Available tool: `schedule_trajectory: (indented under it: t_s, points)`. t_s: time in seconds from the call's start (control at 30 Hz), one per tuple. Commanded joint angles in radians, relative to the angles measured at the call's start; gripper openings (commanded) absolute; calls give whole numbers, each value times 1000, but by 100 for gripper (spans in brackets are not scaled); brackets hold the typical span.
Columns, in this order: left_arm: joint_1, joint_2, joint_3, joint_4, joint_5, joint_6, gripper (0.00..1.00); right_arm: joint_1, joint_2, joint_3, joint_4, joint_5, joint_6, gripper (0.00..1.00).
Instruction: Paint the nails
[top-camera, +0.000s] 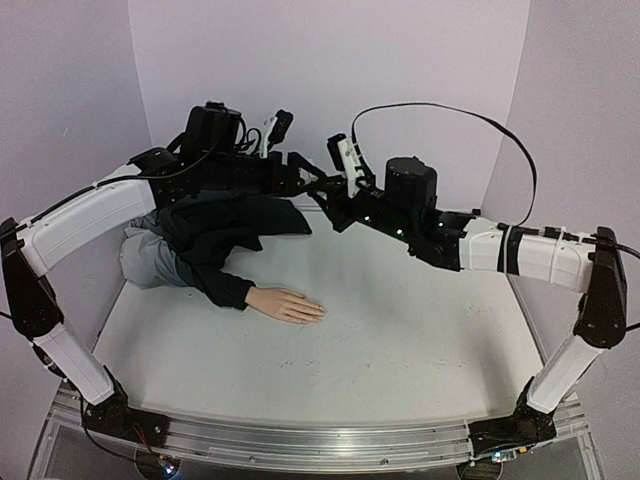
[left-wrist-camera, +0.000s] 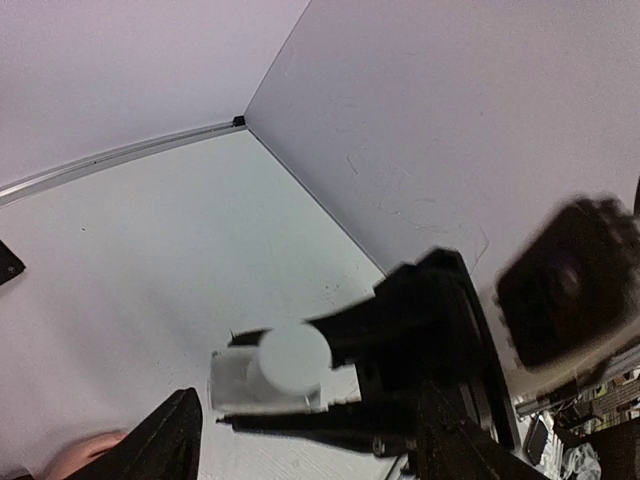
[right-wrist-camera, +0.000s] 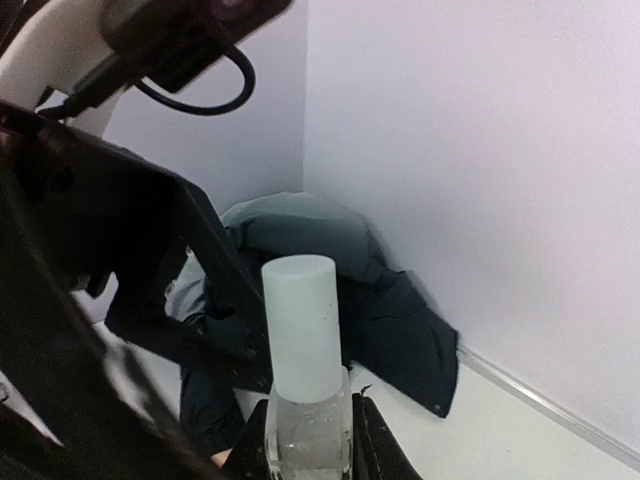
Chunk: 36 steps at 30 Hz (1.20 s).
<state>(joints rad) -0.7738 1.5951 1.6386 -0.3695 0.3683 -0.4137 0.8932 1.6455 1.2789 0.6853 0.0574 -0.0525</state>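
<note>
The pale mannequin hand (top-camera: 290, 305) lies flat on the table, coming out of a dark sleeve (top-camera: 225, 285). Its nails at the fingertips (top-camera: 318, 312) are too small to make out. High above the back of the table my two grippers meet tip to tip. My right gripper (right-wrist-camera: 308, 442) is shut on the clear body of a small bottle (right-wrist-camera: 308, 430), whose white cap (right-wrist-camera: 303, 325) sticks out of the jaws. In the left wrist view that cap (left-wrist-camera: 291, 357) points between the spread fingers of my left gripper (left-wrist-camera: 310, 450), which is open and apart from it.
Bunched dark and grey clothing (top-camera: 175, 250) lies in the back left corner, against the walls. White walls close in the table at the back and on both sides. The right arm's black cable (top-camera: 450, 110) loops above the right gripper (top-camera: 325, 192).
</note>
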Motion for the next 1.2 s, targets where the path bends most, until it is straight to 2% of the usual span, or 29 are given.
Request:
schedule_trajectory:
  t_s: [0.0, 0.13, 0.23, 0.43, 0.53, 0.7, 1.17]
  points:
    - [29, -71, -14, 11, 83, 23, 83, -168, -63, 26, 21, -659, 173, 0]
    - [65, -104, -92, 160, 224, -30, 90, -285, -37, 32, 95, -1080, 367, 0]
    - [68, -85, -91, 198, 285, -56, 91, -309, -1, 39, 204, -1231, 512, 0]
    - [67, -38, -43, 245, 378, -96, 89, -309, 29, 26, 300, -1254, 602, 0]
    - [63, -7, 1, 271, 444, -116, 80, -307, 46, 27, 330, -1265, 630, 0]
    - [52, 28, 39, 281, 462, -125, 60, -302, 57, 30, 350, -1272, 647, 0]
    - [28, 81, 90, 282, 459, -123, 35, -302, 52, 16, 352, -1271, 646, 0]
